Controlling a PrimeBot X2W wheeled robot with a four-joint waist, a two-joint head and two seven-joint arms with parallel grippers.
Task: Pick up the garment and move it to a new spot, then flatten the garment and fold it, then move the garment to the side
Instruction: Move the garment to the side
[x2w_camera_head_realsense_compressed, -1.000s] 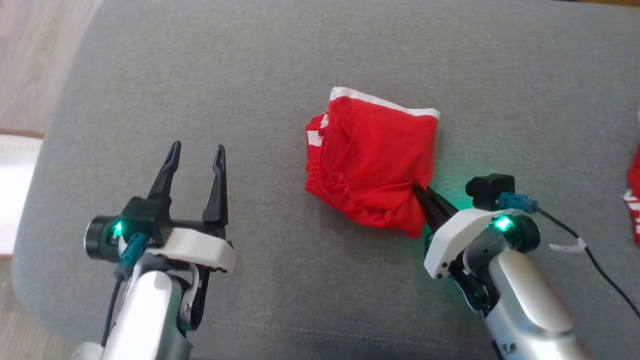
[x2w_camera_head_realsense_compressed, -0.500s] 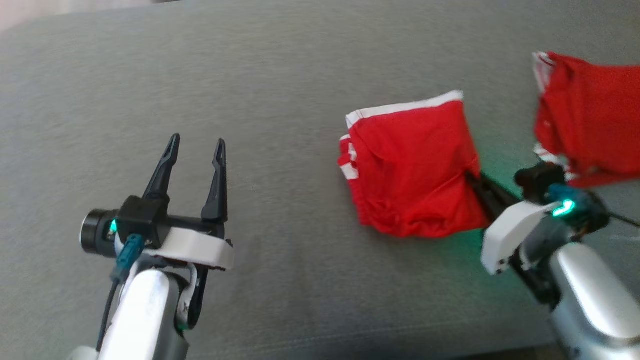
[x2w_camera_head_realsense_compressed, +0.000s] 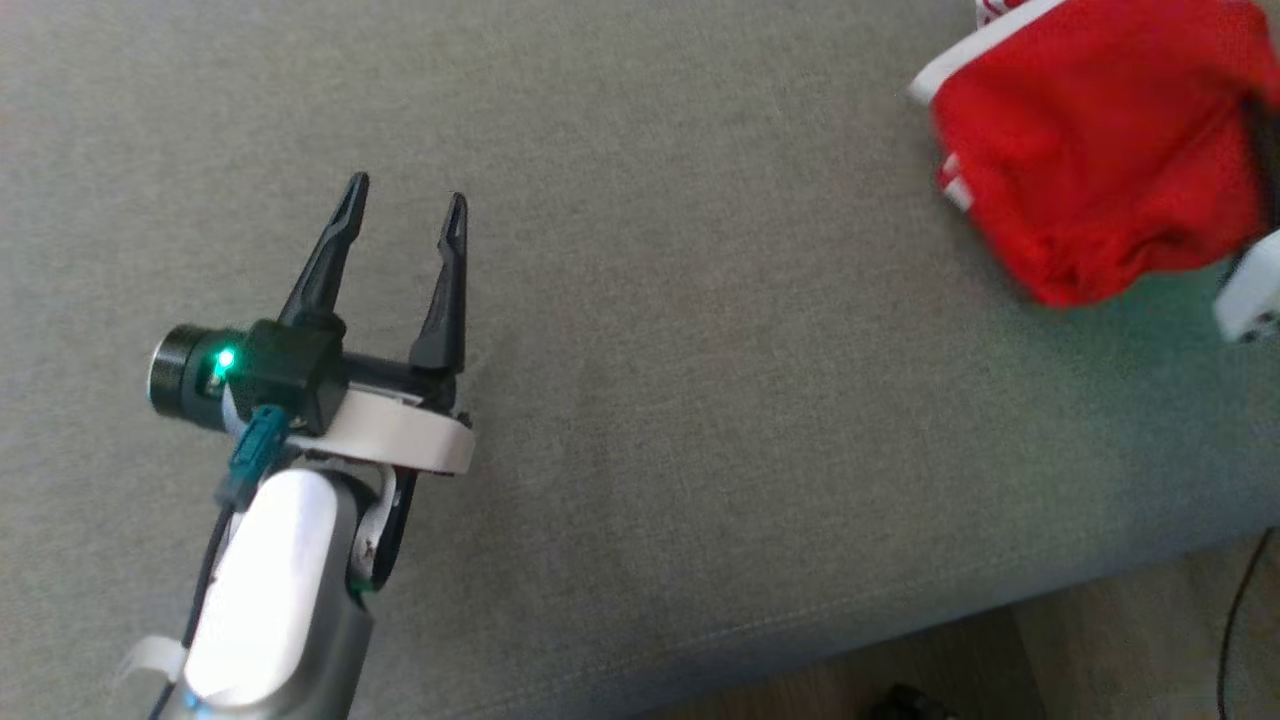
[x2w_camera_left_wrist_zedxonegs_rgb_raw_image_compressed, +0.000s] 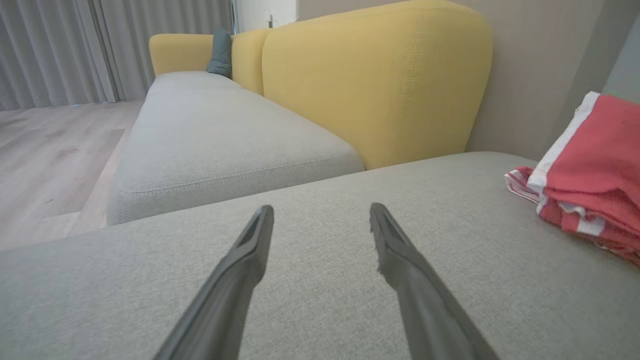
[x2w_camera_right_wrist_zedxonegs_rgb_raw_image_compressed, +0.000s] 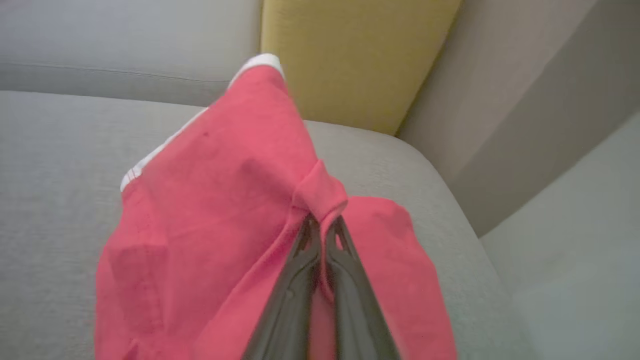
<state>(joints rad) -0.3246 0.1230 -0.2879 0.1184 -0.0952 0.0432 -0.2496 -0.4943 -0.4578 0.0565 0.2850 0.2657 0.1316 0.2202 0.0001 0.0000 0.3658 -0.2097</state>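
The garment (x2w_camera_head_realsense_compressed: 1090, 150) is red with a white band and hangs bunched at the top right of the head view, over the grey sofa seat (x2w_camera_head_realsense_compressed: 700, 400). In the right wrist view my right gripper (x2w_camera_right_wrist_zedxonegs_rgb_raw_image_compressed: 324, 222) is shut on a pinched fold of the garment (x2w_camera_right_wrist_zedxonegs_rgb_raw_image_compressed: 210, 200), which drapes down around the fingers. The white shell of my right wrist (x2w_camera_head_realsense_compressed: 1245, 290) shows at the right edge of the head view. My left gripper (x2w_camera_head_realsense_compressed: 407, 190) hovers open over bare cushion at the left, far from the cloth. In the left wrist view the left gripper (x2w_camera_left_wrist_zedxonegs_rgb_raw_image_compressed: 320, 210) holds nothing, and the garment (x2w_camera_left_wrist_zedxonegs_rgb_raw_image_compressed: 595, 165) is at the right edge.
A yellow backrest (x2w_camera_left_wrist_zedxonegs_rgb_raw_image_compressed: 375, 85) rises behind the seat, with a wall corner to its right. A second grey seat section (x2w_camera_left_wrist_zedxonegs_rgb_raw_image_compressed: 225, 135) runs off to the left. The cushion's front edge meets wooden floor (x2w_camera_head_realsense_compressed: 1100, 660), where a black cable (x2w_camera_head_realsense_compressed: 1240, 620) hangs.
The head view has swung, so the whole picture shifted. My right gripper stayed shut on the garment and carried it off the cushion, up and to the right. The left gripper stayed open.
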